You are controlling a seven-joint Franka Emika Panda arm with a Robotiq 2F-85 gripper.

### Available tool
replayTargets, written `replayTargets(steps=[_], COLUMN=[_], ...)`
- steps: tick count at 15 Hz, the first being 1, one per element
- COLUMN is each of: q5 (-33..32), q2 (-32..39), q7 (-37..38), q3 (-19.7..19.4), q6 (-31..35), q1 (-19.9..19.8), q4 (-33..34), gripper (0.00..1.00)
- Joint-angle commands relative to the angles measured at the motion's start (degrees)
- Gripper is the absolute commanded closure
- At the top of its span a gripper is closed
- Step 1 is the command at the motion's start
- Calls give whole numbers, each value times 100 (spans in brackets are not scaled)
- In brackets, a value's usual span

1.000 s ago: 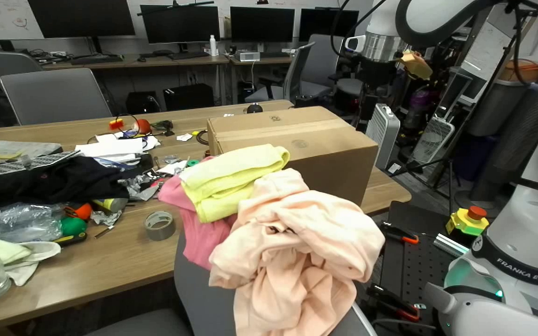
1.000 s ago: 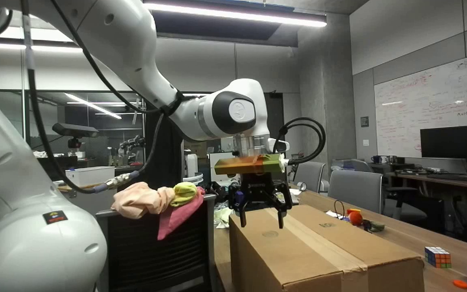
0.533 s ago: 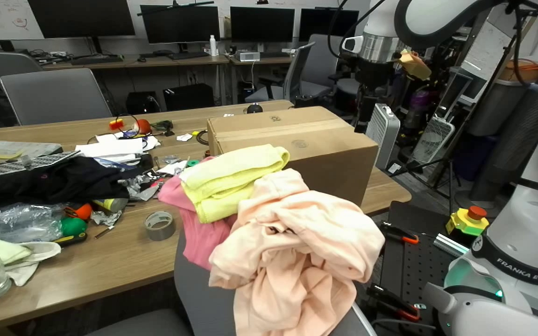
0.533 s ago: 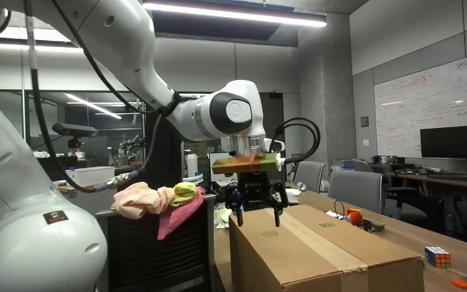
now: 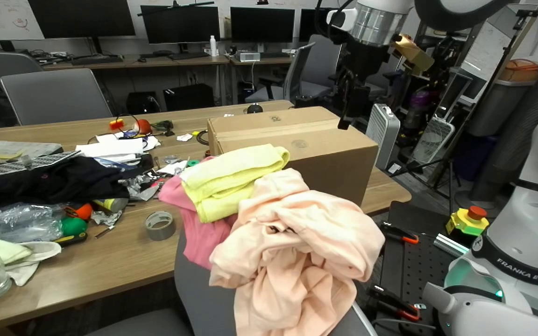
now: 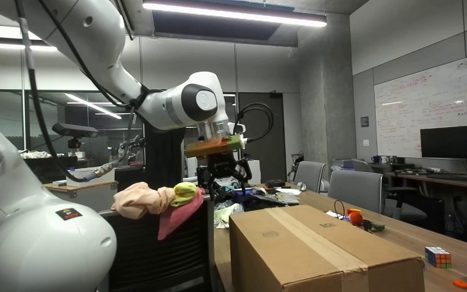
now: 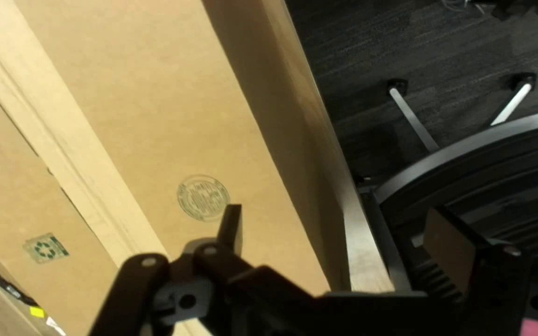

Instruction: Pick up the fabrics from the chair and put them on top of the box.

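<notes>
Here hangs the black two-fingered gripper (image 6: pixel 228 192), its fingers (image 7: pixel 232 226) spread wide with nothing between them, above the side of the big brown cardboard box (image 6: pixel 298 247) that faces the grey office chair (image 5: pixel 199 287); in the wrist view one fingertip shows against the box's top, its partner against the chair. Three fabrics (image 6: pixel 166 198) sit just beside the box, draped over the chair's back: the crumpled peach cloth (image 5: pixel 301 233), the folded bright-yellow cloth (image 5: pixel 231 182), and the plain pink cloth (image 5: pixel 203 238) lying under the yellow. None is on the box yet, so the reach for a first pick looks like the job in hand. To do it well, I'd go sideways off the box at this height, no lower, or a finger may clip the cardboard edge. Yellow or peach before pink, I'd say: tug pink and yellow probably comes along. Drop straight onto a raised fold, pinch a generous bunch, and keep off the chair's rim. Soft stuff like this will likely sag, so lift it well above the box before crossing, then lower it near the taped middle; a cloth let go at the box's edge could slide off.
</notes>
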Motion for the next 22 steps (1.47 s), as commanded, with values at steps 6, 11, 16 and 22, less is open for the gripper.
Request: replayTargets(steps=[6, 11, 16, 22], q5=[1485, 1837, 2179, 2803], q2=[-373, -236, 16, 405], q7=[-165, 15, 315, 322], q3=[55, 376, 826, 1103], q6=[-755, -1032, -953, -1231], q1=[1189, 1534, 1778, 2162], q4=[333, 560, 614, 805], gripper=[0, 0, 0, 0])
